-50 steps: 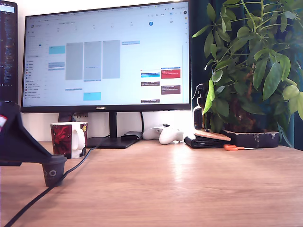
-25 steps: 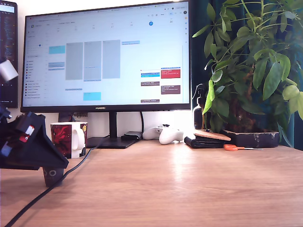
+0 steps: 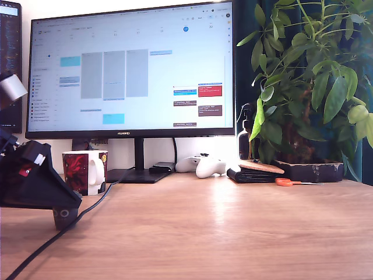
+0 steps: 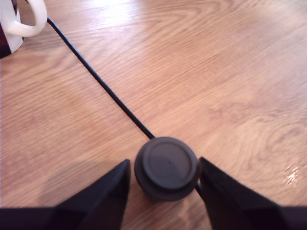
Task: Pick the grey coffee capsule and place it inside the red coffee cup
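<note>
Dark grey capsule (image 4: 166, 167) with pale ring marks. Mug (image 3: 85, 172) in dark red, seemingly floral, with white handle and yellow mark. Black gripper (image 4: 164, 184), black cable (image 4: 100, 82), light brown woodgrain desk (image 3: 233, 233).

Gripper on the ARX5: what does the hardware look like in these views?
The gripper has matte black, wedge-shaped fingers tapering to points. In the exterior view its black angular body carries small red and white patches, with a pale grey cylindrical part above.
</note>
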Robot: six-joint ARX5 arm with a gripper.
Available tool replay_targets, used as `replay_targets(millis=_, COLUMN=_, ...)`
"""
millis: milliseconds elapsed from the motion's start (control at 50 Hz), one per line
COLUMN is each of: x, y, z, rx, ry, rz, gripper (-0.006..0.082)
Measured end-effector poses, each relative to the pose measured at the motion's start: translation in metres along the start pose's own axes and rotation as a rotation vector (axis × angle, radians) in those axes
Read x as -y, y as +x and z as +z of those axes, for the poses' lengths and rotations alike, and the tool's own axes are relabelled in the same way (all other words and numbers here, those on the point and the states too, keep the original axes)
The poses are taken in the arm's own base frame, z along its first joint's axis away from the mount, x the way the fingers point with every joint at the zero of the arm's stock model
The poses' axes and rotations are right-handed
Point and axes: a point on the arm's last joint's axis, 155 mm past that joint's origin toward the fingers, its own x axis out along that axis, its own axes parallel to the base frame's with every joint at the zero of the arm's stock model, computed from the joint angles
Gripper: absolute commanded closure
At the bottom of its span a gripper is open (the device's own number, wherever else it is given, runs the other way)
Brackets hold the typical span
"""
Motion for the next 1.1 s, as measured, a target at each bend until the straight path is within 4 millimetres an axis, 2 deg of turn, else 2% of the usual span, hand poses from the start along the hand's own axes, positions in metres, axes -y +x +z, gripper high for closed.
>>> replay_targets(millis=160, x=0.0, y=0.0, z=0.007, rx=0.026, ry=0.009, rz=0.0, gripper=0.068)
replay_targets(millis=360, x=0.001, y=-0.002, z=0.046, rx=0.163, ry=0.057, rz=0.0, gripper=0.068)
replay_targets(millis=440, x=-0.001, y=-0.003, z=0.075, rx=0.225, ry=0.083, rz=0.014, gripper=0.0679)
replay_targets(millis=580, x=-0.011, y=-0.011, z=0.142, rx=0.361, ry=0.155, rz=0.07, gripper=0.068)
replay_targets(millis=700, x=-0.026, y=-0.021, z=0.178, rx=0.423, ry=0.174, rz=0.114, gripper=0.0679)
replay_targets(millis=920, x=-0.067, y=-0.031, z=0.21, rx=0.431, ry=0.147, rz=0.185, gripper=0.0679)
replay_targets(millis=1020, x=-0.085, y=-0.02, z=0.216, rx=0.383, ry=0.118, rz=0.191, gripper=0.0679)
replay_targets(millis=1100, x=-0.097, y=-0.007, z=0.212, rx=0.329, ry=0.089, rz=0.195, gripper=0.0679)
